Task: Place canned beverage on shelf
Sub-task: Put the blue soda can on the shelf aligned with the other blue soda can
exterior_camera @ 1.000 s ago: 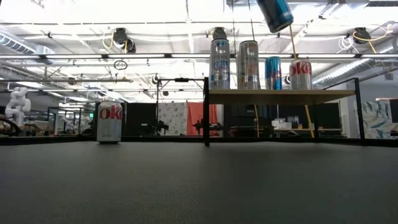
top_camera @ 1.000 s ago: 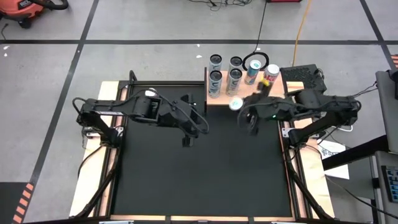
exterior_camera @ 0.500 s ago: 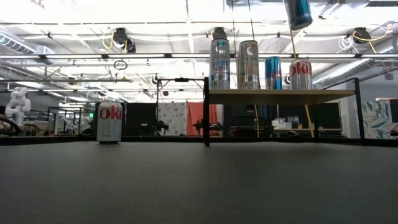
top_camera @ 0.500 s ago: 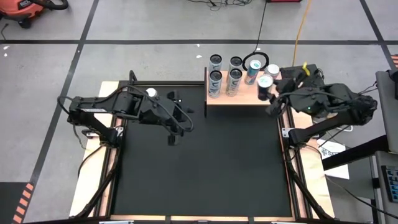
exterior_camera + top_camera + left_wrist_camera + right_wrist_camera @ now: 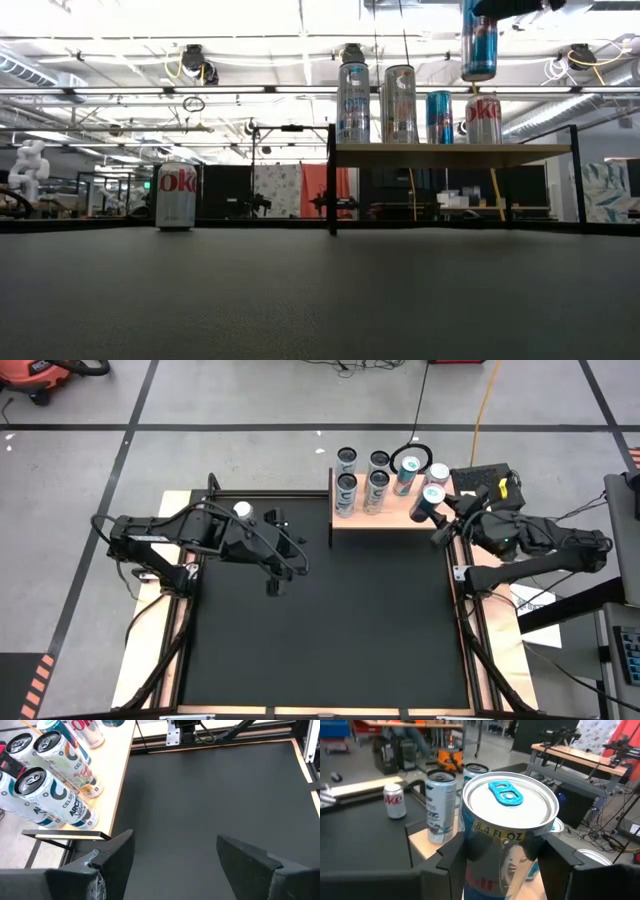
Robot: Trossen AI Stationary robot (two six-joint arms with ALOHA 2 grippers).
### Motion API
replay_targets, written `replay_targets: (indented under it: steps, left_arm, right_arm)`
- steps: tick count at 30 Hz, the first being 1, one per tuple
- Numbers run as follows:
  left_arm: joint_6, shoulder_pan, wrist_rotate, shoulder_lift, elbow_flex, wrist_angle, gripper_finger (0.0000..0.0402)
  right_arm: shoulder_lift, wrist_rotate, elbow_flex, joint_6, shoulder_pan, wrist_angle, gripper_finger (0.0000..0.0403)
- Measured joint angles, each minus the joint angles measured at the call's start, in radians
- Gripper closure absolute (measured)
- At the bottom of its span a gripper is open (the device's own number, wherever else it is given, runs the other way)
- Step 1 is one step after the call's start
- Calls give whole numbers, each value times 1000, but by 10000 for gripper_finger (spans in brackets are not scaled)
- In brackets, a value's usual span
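Note:
My right gripper [image 5: 441, 518] is shut on a slim blue and silver can [image 5: 432, 500], which it holds above the right end of the light-wood shelf [image 5: 395, 518]. The low view shows the can [image 5: 479, 40] upright, above the shelf top [image 5: 450, 154]. Several cans [image 5: 362, 478] stand on the shelf. A red and silver cola can [image 5: 177, 196] stands on the black mat near the left arm [image 5: 241, 510]. My left gripper [image 5: 284, 562] is open and empty over the mat, left of the shelf. My right gripper pinches the can's side wall [image 5: 495, 845], just below its top rim, between its two fingers [image 5: 451, 860]. The fingers come level from the table's right side. The can is upright, top up, lifted clear above the shelf.
The shelf stands on black legs [image 5: 331, 190] at the mat's far edge. The black mat [image 5: 330, 630] is bare in its middle and near parts. A black device and cables [image 5: 485, 478] lie right of the shelf.
My right gripper has carried the can from the shelf's near edge toward the table's right and far side, over the shelf's right end, then slightly down. The can has turned from tilted to upright. My left gripper has drawn back toward the table's left.

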State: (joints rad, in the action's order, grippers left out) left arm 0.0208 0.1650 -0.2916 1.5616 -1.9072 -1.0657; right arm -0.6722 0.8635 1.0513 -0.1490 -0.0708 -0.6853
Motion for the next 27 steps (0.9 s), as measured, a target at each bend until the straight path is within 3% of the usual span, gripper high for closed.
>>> replay_targets:
  steps: [11,17,27]
  left_arm:
    - [0,1,-1,0,0,3,119]
    - [0,1,-1,0,0,2,119]
    - [0,1,-1,1,0,1,119]
  right_arm:
    - [22,-42,-157,37,132,153,241]
    - [21,-164,-205,78,253,268,241]
    - [-8,-430,-205,90,461,261,241]
